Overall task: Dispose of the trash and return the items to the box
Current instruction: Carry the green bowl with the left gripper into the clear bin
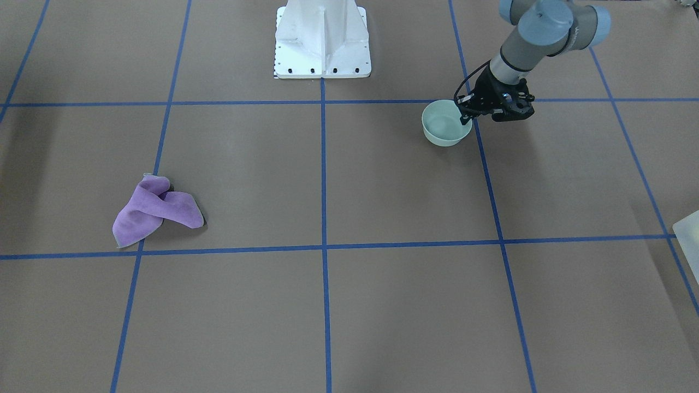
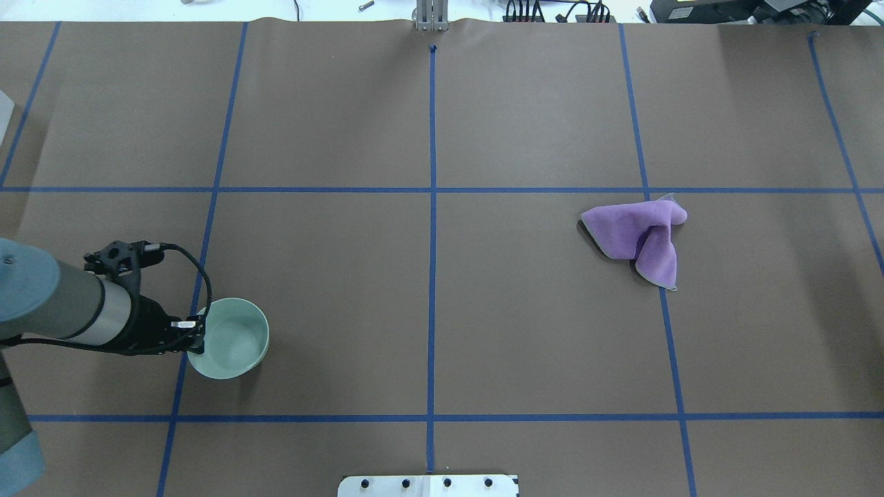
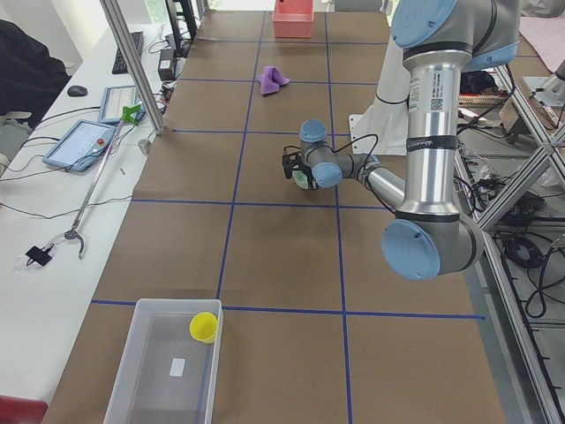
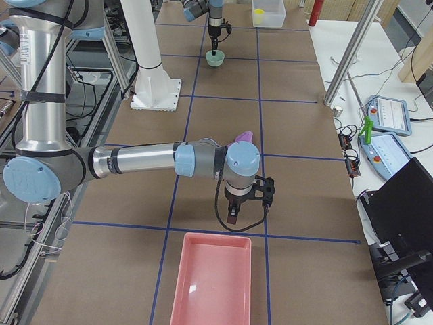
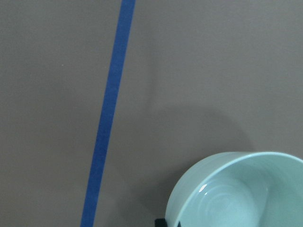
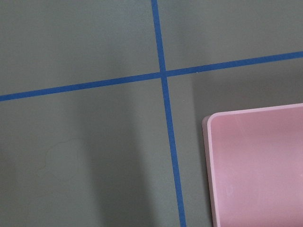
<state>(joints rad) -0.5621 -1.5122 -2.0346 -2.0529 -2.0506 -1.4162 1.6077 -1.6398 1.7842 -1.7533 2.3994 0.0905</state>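
The left gripper (image 2: 199,335) clamps its fingers on the teal bowl (image 2: 236,339) at the rim; the right gripper (image 4: 232,215) cannot be judged open or closed.

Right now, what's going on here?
The left gripper is at the rim of the teal bowl; a firm grasp isn't clear. The yellow cup already sits in the clear box. The right gripper hovers near the pink tray, and a purple cloth lies on the table.

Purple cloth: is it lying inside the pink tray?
No, the purple cloth lies on the brown table, well apart from the pink tray at the far end.
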